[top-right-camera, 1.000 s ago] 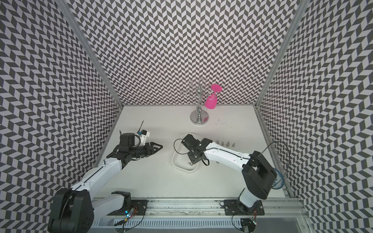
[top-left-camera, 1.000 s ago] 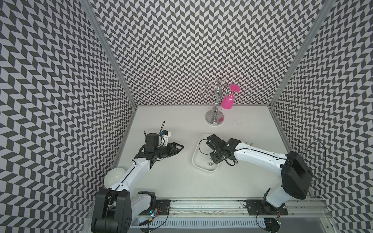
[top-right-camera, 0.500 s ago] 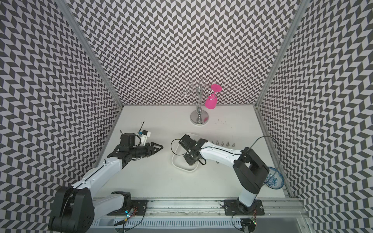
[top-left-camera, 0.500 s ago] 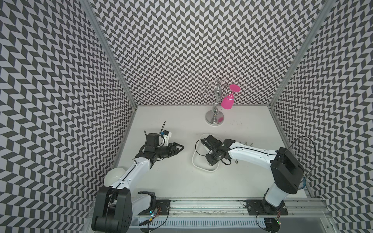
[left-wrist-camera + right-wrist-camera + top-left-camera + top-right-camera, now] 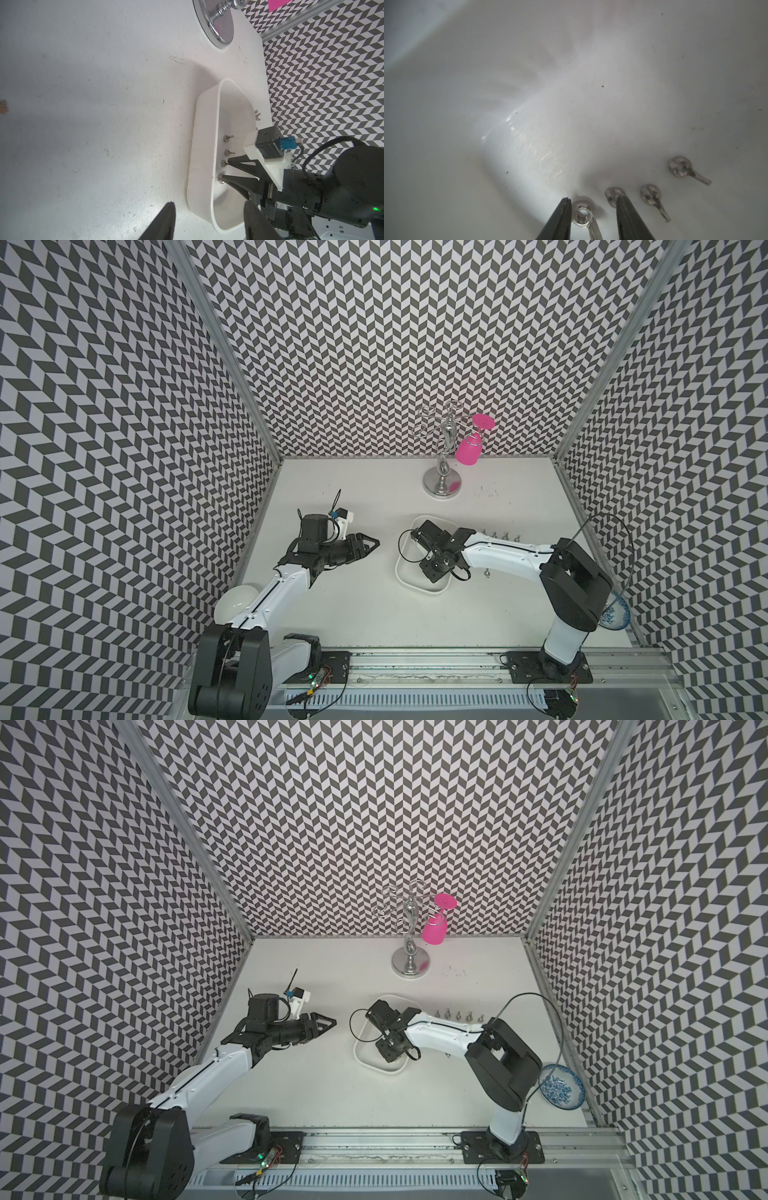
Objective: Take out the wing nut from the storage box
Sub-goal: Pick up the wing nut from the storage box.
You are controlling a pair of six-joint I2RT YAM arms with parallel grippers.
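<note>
Right gripper [image 5: 592, 198] further into the box [image 5: 199, 145], jaws narrower than before but not clamped, straddling one nut [image 5: 582, 214].
Four nuts lie in the box, with a row of five [image 5: 458, 1016] on the table [image 5: 332, 1094]. Left gripper [image 5: 208, 204] unmoved, jaws apart, empty. Blue bowl [image 5: 561, 1085] newly uncovered.

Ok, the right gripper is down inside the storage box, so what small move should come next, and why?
Probably close the right gripper. Its jaws stand apart on either side of one wing nut on the floor of the storage box, apparently not touching it yet, so nothing is gripped. The neighbouring wing nut lies outside the jaws.
</note>
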